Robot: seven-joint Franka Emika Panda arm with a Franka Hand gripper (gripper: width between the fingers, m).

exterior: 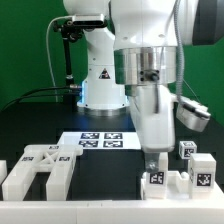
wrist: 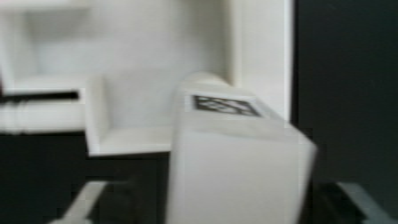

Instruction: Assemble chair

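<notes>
tagged white chair part between end effector jaws; grip unclear

The exterior view faces the arm from the front; the wrist view sits close over shared chair parts.

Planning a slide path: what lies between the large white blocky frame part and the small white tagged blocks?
Between the frame part and the tagged blocks, only bare black table shows in the exterior view; the flat white marker board lies farther back.
</notes>
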